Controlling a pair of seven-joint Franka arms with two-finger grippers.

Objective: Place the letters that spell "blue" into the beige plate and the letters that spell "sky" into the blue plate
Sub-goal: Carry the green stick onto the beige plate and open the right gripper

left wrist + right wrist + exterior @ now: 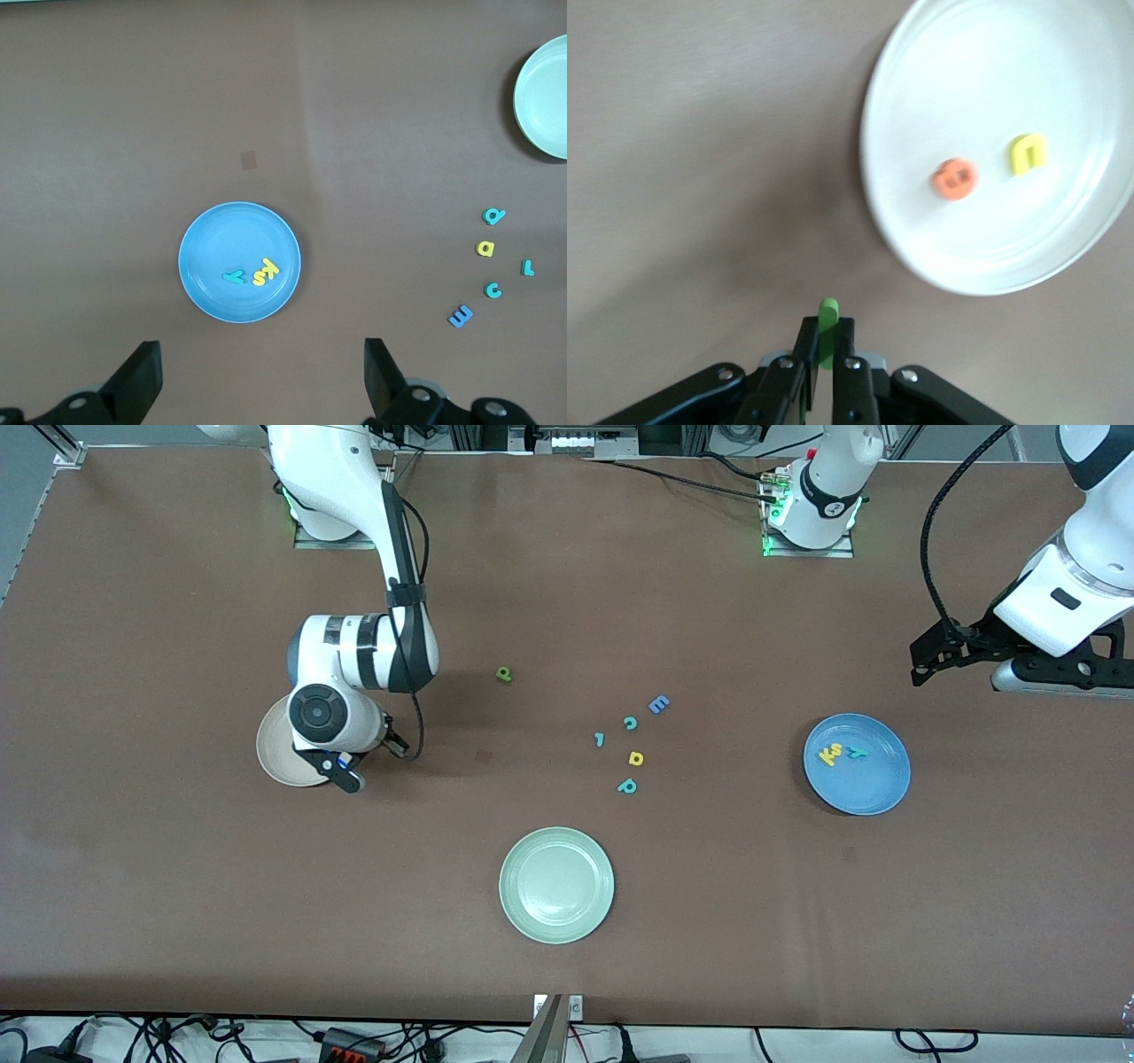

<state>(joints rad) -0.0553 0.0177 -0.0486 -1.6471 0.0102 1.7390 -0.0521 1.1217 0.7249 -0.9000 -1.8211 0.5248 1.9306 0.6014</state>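
Holding a thin green foam bar, the letter l (827, 329), pinched tight between the shut fingers of the right gripper (825, 363), just beside the rim of the round beige plate (904, 239), not yet over it. Sitting already in that plate: a small orange foam letter e (955, 179) and a small yellow foam letter u (1028, 153). Waiting up high near the left arm's end of the table, above the brown table (177, 886) just beside the round blue plate (877, 797): the left gripper (257, 376), fingers spread wide, holding nothing. Lying in the blue plate, close together: yellow foam k (827, 756), yellow foam s (837, 749) and teal foam y (857, 752), so "sky" looks done. Still out on the table, farther from the front camera than the other loose letters: the small olive-green foam b (504, 675).

Probably very light and soft, these foam letters, a bit squashy and easy to flick away. Best pinched across the flat sides, near the middle, as with the bar now. Smooth and hard-looking, the plates, with low rims, so a dropped letter might bounce or slide a little.

Left alone in the middle of the table: a blue capital E (658, 705), teal letters (630, 724), a yellow d-shaped letter (635, 758). Nearest the front camera, a pale green round plate (523, 921).
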